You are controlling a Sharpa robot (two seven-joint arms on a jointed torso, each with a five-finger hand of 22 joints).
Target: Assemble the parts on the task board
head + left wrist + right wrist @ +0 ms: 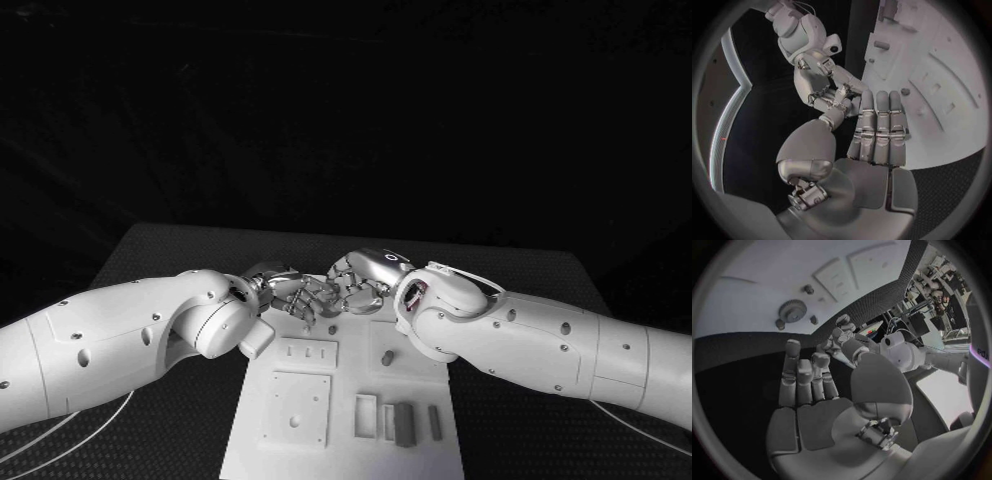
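The task board (346,420) lies mid-table, its grey parts (400,420) resting near its close edge. Left hand (283,290) and right hand (364,280) meet fingertip to fingertip above its far end; whether either holds anything cannot be told. Judged mid-transfer; next calls for a confirmed grasp.

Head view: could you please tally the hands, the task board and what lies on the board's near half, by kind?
hands: 2, the left hand and the right hand
task board: 1
raised square panels: 2
grey bars: 2
small peg: 1
open white trays: 2
Total: 10
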